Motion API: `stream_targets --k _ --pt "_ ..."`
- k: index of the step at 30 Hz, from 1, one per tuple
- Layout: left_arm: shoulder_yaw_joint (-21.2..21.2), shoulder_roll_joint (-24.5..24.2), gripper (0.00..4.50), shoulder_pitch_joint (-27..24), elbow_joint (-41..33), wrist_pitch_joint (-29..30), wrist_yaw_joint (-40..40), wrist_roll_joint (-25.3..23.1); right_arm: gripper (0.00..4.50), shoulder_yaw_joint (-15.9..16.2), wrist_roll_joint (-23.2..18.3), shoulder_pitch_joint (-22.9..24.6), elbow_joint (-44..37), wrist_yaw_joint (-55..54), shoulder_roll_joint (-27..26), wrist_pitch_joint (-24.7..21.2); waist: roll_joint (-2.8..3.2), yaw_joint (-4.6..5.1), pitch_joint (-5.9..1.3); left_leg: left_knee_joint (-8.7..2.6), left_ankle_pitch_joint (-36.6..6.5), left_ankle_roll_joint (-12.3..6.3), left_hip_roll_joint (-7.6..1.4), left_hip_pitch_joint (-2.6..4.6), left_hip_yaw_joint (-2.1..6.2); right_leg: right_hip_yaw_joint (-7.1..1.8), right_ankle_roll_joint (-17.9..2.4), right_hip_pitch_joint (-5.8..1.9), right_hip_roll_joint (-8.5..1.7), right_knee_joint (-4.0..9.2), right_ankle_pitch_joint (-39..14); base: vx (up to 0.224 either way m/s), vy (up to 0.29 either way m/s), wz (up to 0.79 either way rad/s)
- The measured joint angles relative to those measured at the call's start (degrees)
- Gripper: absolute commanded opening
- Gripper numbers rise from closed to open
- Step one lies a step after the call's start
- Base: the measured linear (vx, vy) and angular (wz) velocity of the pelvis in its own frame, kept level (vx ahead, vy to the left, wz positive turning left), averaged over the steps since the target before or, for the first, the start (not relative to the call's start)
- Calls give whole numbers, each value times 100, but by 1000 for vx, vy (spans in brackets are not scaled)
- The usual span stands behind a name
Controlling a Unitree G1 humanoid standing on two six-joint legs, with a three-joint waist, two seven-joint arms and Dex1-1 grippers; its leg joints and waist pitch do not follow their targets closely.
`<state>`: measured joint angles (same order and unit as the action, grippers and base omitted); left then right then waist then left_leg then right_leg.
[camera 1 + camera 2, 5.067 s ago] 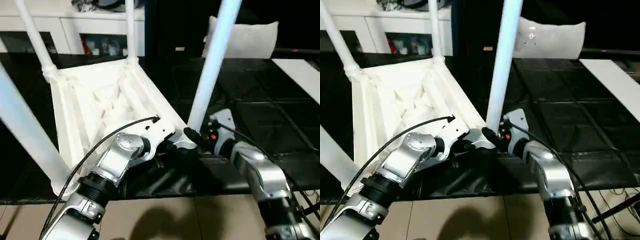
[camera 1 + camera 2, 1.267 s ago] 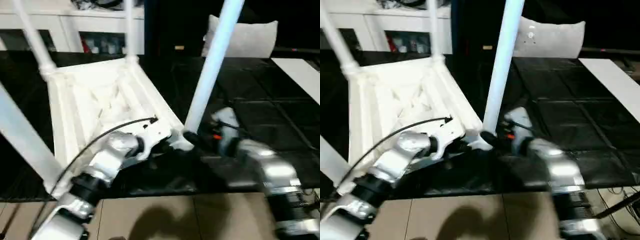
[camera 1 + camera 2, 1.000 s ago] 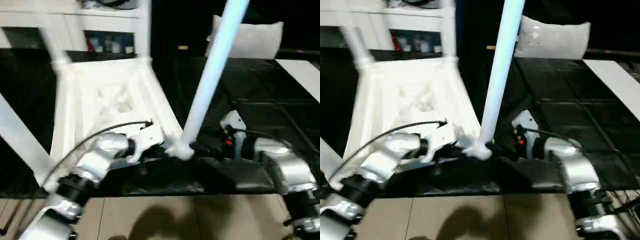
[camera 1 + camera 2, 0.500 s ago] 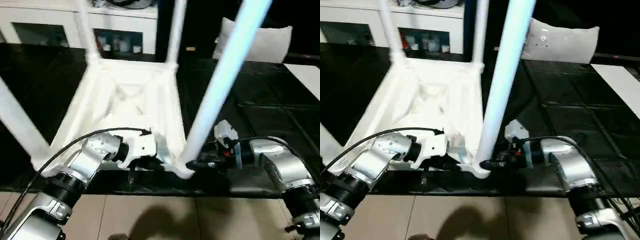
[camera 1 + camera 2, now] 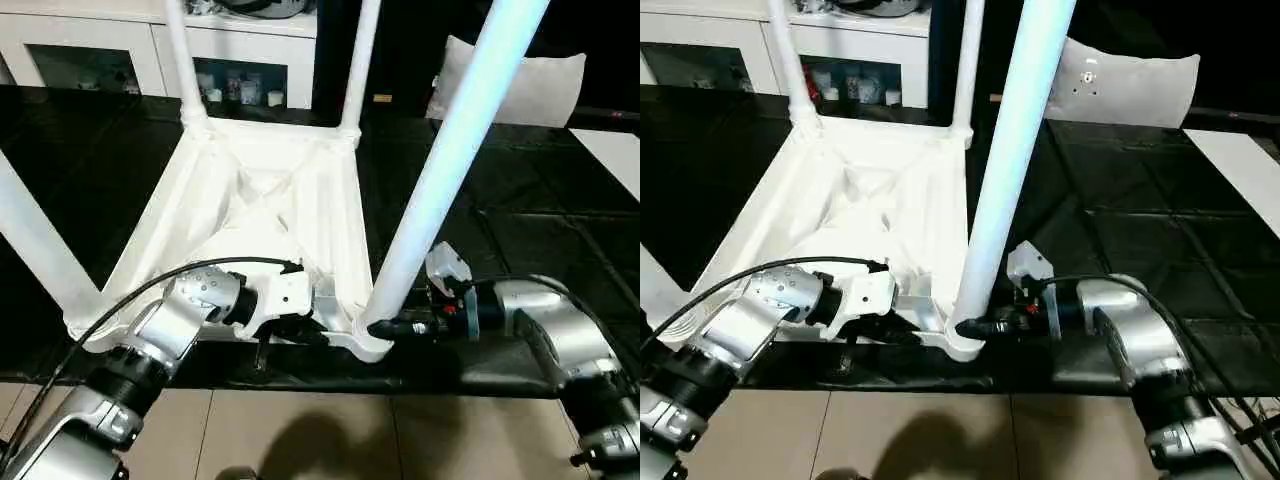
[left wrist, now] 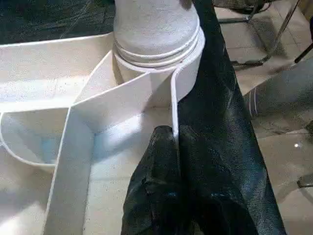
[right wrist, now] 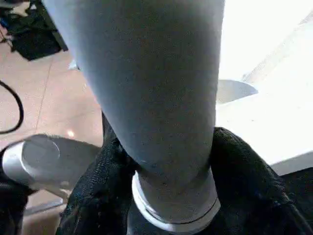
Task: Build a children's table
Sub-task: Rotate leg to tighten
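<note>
Left gripper (image 6: 173,147): clamped tight on the thin rim wall of the children's table (image 5: 255,215), right beside the near corner socket (image 6: 159,73). In the left wrist view the black fingers (image 6: 156,191) are seen pinched together with the white rib edge between them.

Right gripper (image 7: 171,196): set around the base of the near right leg (image 5: 450,170), where the leg enters that same socket. In the right wrist view one black finger (image 7: 93,191) is seen on each side of the leg's lower end, against it. Jaws partly spread at leg width; whether a firm clench is applied cannot be told. In the head view the gripper is seen approaching level from the right, fingertips at the leg's foot.

Table position: upside down on a black surface (image 5: 520,240), ribbed underside facing up, near edge close to the robot. Four legs are seated in the corner sockets and point upward: near right leg, near left leg (image 5: 35,245), far left leg (image 5: 185,60), far right leg (image 5: 360,60). The near right leg is seen tilted toward the right as it rises.

Both silver forearms are seen converging on the near right corner, left forearm (image 5: 170,320) from the left, right forearm (image 5: 545,320) from the right.

Background: white cabinet (image 5: 90,50) behind the table on the left, pale cushion (image 5: 525,90) at the back right. Tiled tan floor (image 5: 330,430) along the near edge.
</note>
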<state>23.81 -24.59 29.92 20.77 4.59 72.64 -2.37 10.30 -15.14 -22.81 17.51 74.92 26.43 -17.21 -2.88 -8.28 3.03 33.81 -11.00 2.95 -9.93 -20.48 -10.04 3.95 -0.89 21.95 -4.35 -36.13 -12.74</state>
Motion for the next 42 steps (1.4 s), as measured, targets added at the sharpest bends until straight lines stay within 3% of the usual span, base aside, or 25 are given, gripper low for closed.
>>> stream_targets --k 4,6,9,10,11,12,15,18,26,28,30,36,42 --pt "-194 160 0 -16 -67 697 -463 -49 197 -176 156 71 -306 -1009 -366 -509 0 64 0 -2 2 41 -2 36 -1 -4 -12 -16 2 -10 16 0 0 0" --pt "-470 545 0 12 -40 1372 -1256 -248 197 -520 423 -1 -344 -2406 -1072 -1019 -5 241 1 -3 18 60 -6 46 0 -3 4 -15 5 -11 10 -52 -6 -7" --pt "-529 1036 0 79 -40 1899 -1987 -317 197 -757 568 -106 -365 -3454 -1414 -1338 -7 364 0 -5 18 62 -5 37 -1 0 8 -14 1 14 8 -19 2 -5" --pt "-538 1197 0 107 -34 2047 -2233 -372 197 -813 644 -124 -364 -3721 -1509 -1341 -2 366 -3 -5 18 62 -3 47 -1 -2 9 -10 1 15 9 0 0 0" --pt "-560 1292 0 123 -31 2145 -2398 -380 250 -831 684 -137 -364 -3910 -1572 -1323 7 363 -5 -8 19 62 -3 47 -1 -3 12 -4 1 15 13 0 0 0" --pt "-592 1370 0 131 -27 2206 -2544 -399 264 -842 737 -133 -359 -4117 -1658 -1254 11 347 -6 -16 19 61 -2 45 -1 -3 21 -3 1 14 26 0 0 0" --pt "-601 1478 0 174 3 2245 -2728 -408 269 -864 759 -126 -359 -4348 -1770 -1134 22 316 -4 -38 18 62 -3 41 -1 -1 5 5 4 14 45 0 0 0" --pt "-605 1531 0 190 -6 2281 -2785 -412 309 -924 763 -105 -424 -4441 -1836 -1149 33 308 -6 -60 16 58 0 38 -1 1 2 12 4 22 42 0 0 0" --pt "-450 1301 0 185 -48 1953 -2494 -415 362 -856 590 51 -583 -3860 -1433 -974 49 292 5 -68 14 54 0 31 -2 5 2 14 5 39 42 0 0 0" --pt "-416 1088 0 149 -46 1696 -2234 -394 398 -784 538 68 -556 -3377 -1112 -777 56 292 10 -67 14 54 -1 29 -2 5 2 15 5 40 42 0 0 0" --pt "-393 904 0 101 -46 1429 -1961 -353 405 -775 472 70 -550 -2885 -753 -623 53 284 11 -66 13 53 -1 28 -2 5 2 15 5 40 42 0 0 0" --pt "-267 429 0 -3 -47 704 -1157 -175 405 -531 346 72 -543 -1599 -88 -265 50 177 12 -61 13 51 -2 28 -2 7 1 13 4 37 42 0 0 0" --pt "-137 132 0 -3 34 157 -573 -124 388 -204 212 72 -488 -557 154 125 37 118 13 -37 7 41 -2 17 -2 8 -1 11 0 35 43 0 0 0"
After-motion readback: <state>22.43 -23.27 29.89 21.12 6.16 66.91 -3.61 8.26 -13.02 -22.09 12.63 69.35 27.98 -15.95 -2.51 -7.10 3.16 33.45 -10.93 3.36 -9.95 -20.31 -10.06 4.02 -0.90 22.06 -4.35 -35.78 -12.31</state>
